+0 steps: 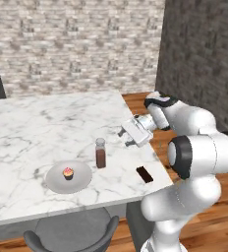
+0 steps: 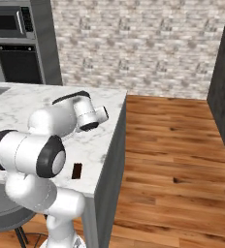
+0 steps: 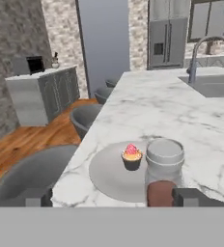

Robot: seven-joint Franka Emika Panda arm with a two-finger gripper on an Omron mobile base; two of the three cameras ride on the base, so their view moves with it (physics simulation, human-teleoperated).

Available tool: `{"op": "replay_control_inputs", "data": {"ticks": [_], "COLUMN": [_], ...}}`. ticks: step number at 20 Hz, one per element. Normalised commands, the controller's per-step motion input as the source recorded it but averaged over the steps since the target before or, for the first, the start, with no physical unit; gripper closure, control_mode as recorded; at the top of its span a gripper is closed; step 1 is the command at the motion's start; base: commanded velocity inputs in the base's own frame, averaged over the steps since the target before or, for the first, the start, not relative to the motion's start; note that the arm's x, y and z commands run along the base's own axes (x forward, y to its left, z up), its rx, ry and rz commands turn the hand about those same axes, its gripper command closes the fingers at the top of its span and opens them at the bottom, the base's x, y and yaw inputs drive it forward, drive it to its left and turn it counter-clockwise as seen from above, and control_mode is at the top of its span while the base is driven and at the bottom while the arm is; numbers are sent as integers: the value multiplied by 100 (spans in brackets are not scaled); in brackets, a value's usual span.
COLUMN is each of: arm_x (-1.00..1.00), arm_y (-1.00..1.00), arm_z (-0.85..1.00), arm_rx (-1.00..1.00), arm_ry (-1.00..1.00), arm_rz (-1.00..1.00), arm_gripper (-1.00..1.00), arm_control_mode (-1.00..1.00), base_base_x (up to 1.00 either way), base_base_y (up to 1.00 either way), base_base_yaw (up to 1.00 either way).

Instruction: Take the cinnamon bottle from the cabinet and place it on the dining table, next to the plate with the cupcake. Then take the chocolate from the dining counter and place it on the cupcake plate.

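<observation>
The cinnamon bottle (image 1: 100, 153), a clear jar of brown powder with a grey lid, stands upright on the marble dining table (image 1: 37, 128). Just left of it is the grey plate (image 1: 82, 180) with the pink-topped cupcake (image 1: 68, 173). My gripper (image 1: 124, 138) hovers open a little to the right of the bottle, holding nothing. In the hand view the bottle (image 3: 164, 159) stands close in front, near the right fingertip (image 3: 191, 197), beside the cupcake (image 3: 132, 157) on its plate (image 3: 102, 176). The chocolate (image 1: 144, 174), a dark bar, lies at the table's front right corner, also seen as the chocolate (image 2: 76, 170).
Grey chairs (image 1: 71, 231) are tucked under the table's front edge. The table's right edge drops to wooden floor (image 2: 172, 145). A sink with a faucet (image 3: 208, 48) is set in the far end of the table top. A dark wall (image 1: 199, 49) rises on the right.
</observation>
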Motion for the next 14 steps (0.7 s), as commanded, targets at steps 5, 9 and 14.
{"op": "replay_control_inputs", "data": {"ticks": [5,9,14], "arm_x": [-77,-67,-61], "arm_y": [-34,-10,0], "arm_z": [51,-8,-1], "arm_rx": [-17,-23,-10], "arm_ry": [10,9,16], "arm_rz": [-29,-26,-27], "arm_gripper": [-100,-100,-100], "arm_control_mode": [-100,-100,-100], "base_base_x": [0,0,0], "base_base_y": [0,0,0], "base_base_yaw": [0,0,0]}}
